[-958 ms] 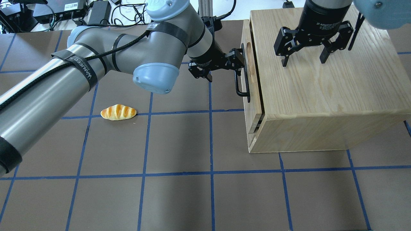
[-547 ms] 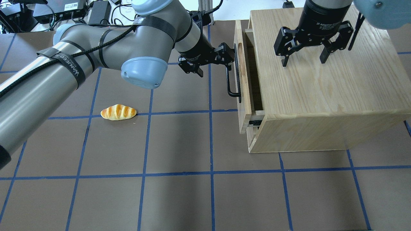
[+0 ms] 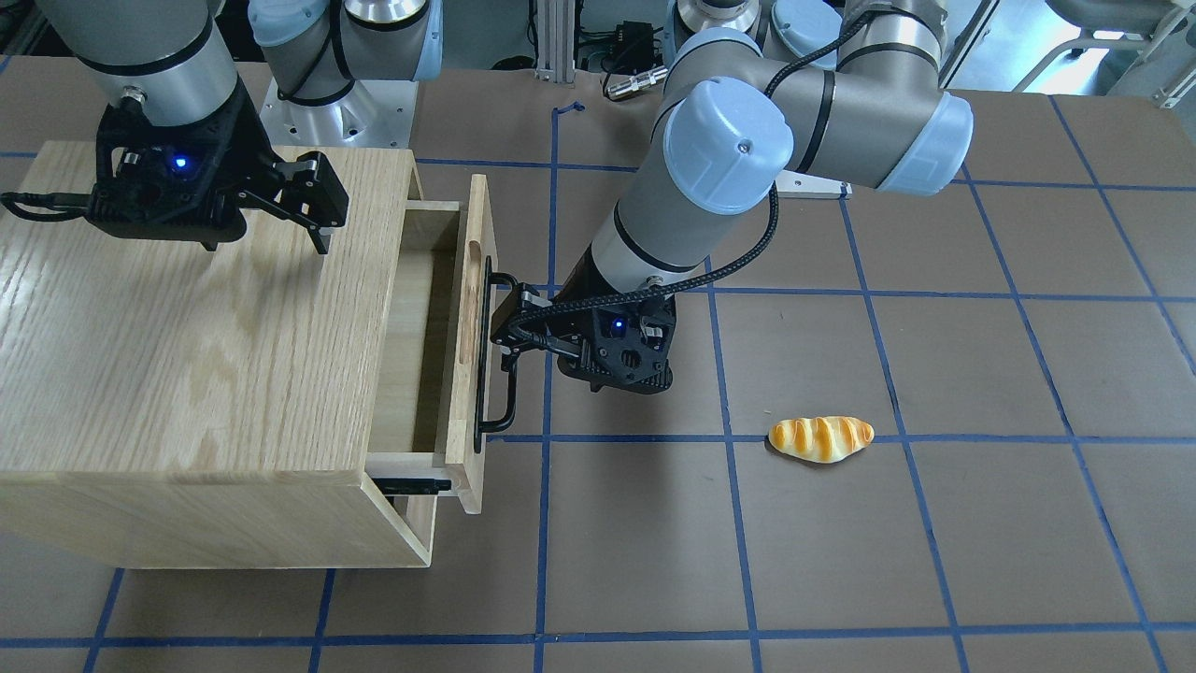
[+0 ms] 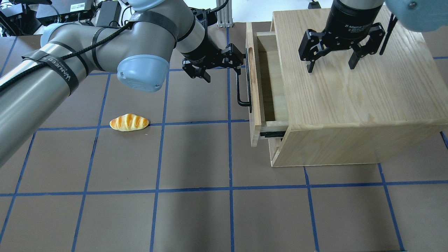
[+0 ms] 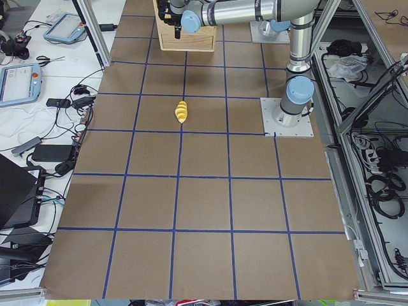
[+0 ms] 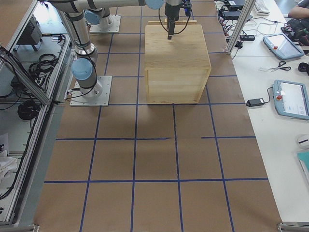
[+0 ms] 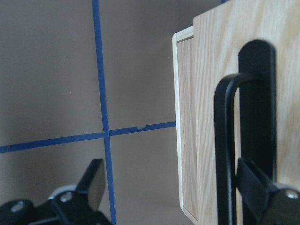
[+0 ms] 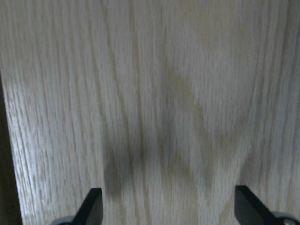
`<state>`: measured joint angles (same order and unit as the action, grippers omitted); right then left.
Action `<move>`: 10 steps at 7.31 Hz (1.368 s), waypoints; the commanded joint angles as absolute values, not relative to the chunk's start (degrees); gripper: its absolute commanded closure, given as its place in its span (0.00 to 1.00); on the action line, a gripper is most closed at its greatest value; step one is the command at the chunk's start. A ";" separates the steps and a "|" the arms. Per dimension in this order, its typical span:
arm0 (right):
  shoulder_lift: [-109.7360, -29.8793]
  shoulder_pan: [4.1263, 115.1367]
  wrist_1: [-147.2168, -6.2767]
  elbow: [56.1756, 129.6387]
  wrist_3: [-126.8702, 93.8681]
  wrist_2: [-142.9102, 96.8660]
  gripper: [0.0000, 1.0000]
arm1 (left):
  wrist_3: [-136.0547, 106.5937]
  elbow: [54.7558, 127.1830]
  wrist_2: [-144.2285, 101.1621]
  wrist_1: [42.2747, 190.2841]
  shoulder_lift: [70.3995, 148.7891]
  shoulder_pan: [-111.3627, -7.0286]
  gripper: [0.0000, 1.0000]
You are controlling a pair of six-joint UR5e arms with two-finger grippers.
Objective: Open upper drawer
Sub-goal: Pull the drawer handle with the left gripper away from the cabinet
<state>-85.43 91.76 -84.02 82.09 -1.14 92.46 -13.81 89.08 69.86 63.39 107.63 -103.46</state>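
The upper drawer point(image 4: 253, 105) of the pale-wood cabinet point(image 4: 350, 105) stands partly pulled out, its empty inside showing. Its front panel point(image 3: 464, 374) carries a long black bar handle point(image 4: 238, 91) and an oval slot. My left gripper point(image 4: 224, 71) is open; in the left wrist view the handle point(image 7: 224, 140) runs between its two fingers, and the right finger point(image 7: 262, 187) sits behind the bar against the panel. My right gripper point(image 4: 329, 64) is open and empty, just above the cabinet's top.
A toy bread roll point(image 4: 128, 122) lies on the brown mat left of the cabinet; it also shows in the front-facing view point(image 3: 820, 437). The mat is marked with blue tape lines. Cables and electronics lie beyond the far left edge.
My left gripper has moved left with the handle hooked on its finger, and the drawer has slid further out of the cabinet. The right gripper has not moved.
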 commanded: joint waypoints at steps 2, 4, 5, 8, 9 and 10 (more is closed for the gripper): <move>-85.43 91.76 -84.02 82.09 -1.06 92.46 0.00 | -13.36 90.09 69.87 63.63 107.49 -103.01 0.00; -85.43 91.76 -84.02 82.09 -1.06 92.46 0.00 | -12.31 90.09 69.79 64.94 106.62 -101.08 0.00; -85.43 91.76 -84.02 82.09 -1.14 92.46 0.00 | -11.78 90.35 69.87 65.39 106.09 -100.99 0.00; -85.43 91.76 -84.02 82.09 -1.14 92.46 0.00 | -11.34 91.05 69.87 65.39 105.56 -100.02 0.00; -85.43 91.76 -84.02 82.09 -1.14 92.46 0.00 | -11.34 91.32 70.05 65.39 105.56 -99.93 0.00; -85.43 91.76 -84.02 82.09 -1.14 92.46 0.00 | -11.25 91.67 71.27 65.30 105.47 -99.58 0.00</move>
<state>-85.43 91.76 -84.02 82.11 -1.14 92.46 -11.33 91.27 70.30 65.37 105.55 -99.90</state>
